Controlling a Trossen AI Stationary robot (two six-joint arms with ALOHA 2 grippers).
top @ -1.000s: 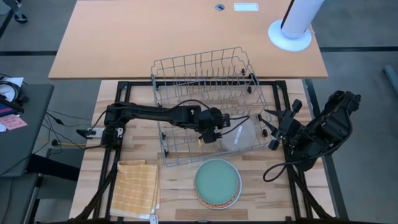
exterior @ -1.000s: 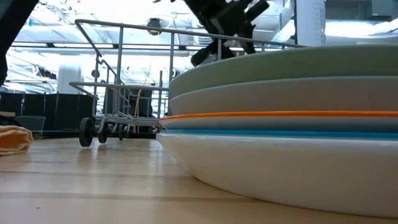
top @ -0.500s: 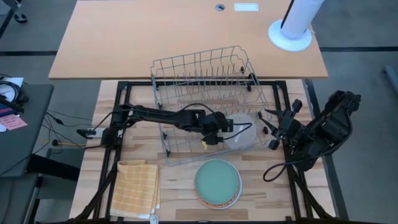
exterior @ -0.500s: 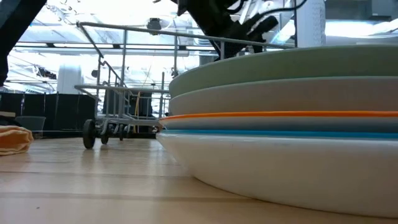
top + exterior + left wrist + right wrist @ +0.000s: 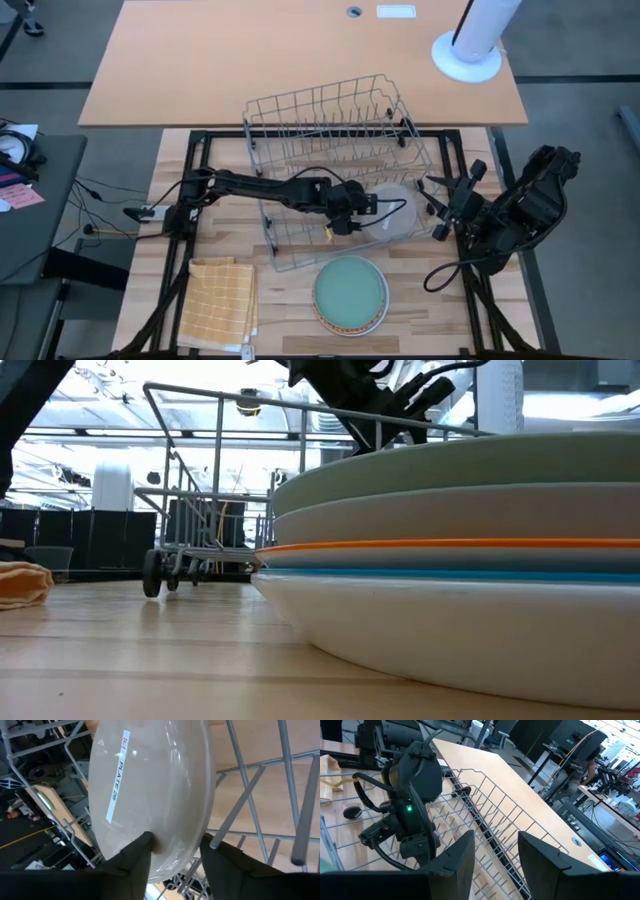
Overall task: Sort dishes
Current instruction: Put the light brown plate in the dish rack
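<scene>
High view: my left arm reaches across the wire rack (image 5: pixel 340 170), my left gripper (image 5: pixel 352 208) pinching the rim of a beige-grey plate (image 5: pixel 392 207) tilted inside it. My right gripper (image 5: pixel 440 203) waits just beside, fingers apart. The remaining plates (image 5: pixel 350 293) sit stacked near the table's front

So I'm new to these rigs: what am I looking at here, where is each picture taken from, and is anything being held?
Two robot arms work at a wooden table. One picture looks straight down, one sits at table height, and one camera rides on each wrist. The left gripper is shut on a beige plate, tilted on edge at the wire rack; its wrist view shows the fingers pinching the rim. The right gripper waits open beside the rack. A plate stack and a yellow cloth lie near the front.
</scene>
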